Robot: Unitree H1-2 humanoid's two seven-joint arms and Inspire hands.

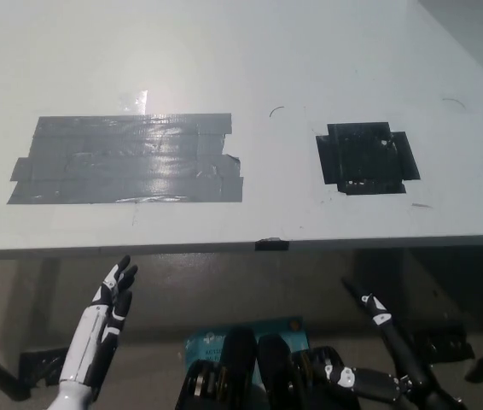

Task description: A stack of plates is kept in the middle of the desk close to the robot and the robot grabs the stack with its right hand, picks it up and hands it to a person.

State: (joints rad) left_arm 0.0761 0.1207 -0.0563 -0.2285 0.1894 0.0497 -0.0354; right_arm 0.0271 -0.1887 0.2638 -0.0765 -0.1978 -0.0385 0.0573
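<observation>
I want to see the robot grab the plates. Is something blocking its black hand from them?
No plates show at all. The white desk carries only a grey tape patch and a black tape patch. The right hand and left hand hang below its edge.

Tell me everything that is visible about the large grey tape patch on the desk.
The grey tape patch is made of several overlapping strips of glossy grey tape, laid side by side into a wide, roughly rectangular area. Its ends are uneven, with strips stepping out at the left and torn edges at the right. The surface looks wrinkled and reflects light near the top middle. It lies flat on the left part of the white desk, near the front edge. Nothing rests on it or touches it.
</observation>
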